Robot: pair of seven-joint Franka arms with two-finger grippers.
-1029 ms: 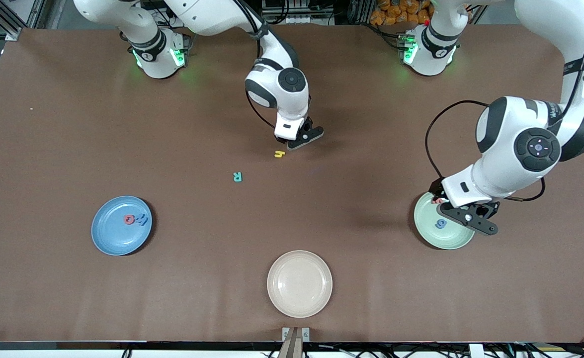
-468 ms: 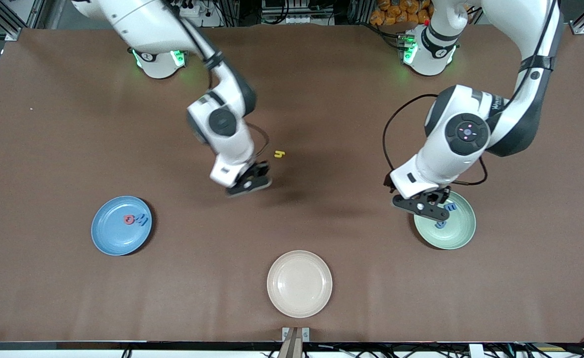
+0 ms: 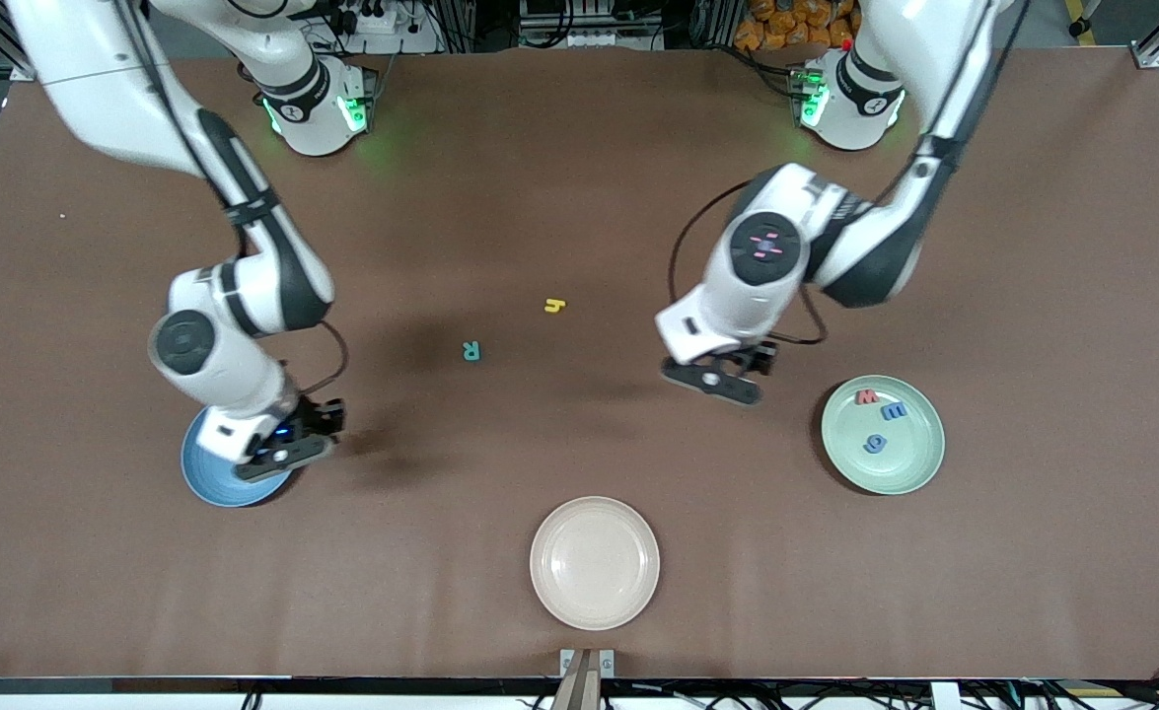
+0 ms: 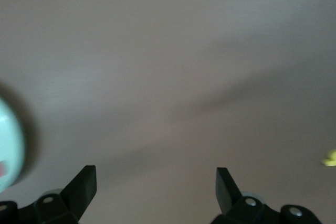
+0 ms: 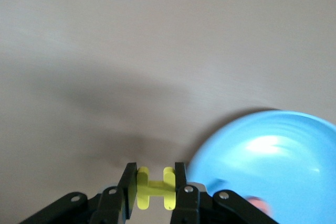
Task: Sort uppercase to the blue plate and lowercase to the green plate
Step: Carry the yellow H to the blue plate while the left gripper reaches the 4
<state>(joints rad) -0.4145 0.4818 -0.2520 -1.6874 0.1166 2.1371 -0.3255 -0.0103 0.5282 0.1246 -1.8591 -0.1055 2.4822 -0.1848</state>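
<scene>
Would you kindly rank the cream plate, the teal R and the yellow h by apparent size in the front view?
1. cream plate, by far the largest.
2. teal R and yellow h: both tiny and look alike, so no ranking.

You can't see most of the blue plate [image 3: 206, 485] in the front view: the right arm covers all but its rim from six to nine o'clock, hiding whatever lies on it. In the left wrist view the green plate [image 4: 9, 148] is cut off at nine o'clock, and a yellow scrap [image 4: 330, 158] at three o'clock is too blurred to read.
</scene>
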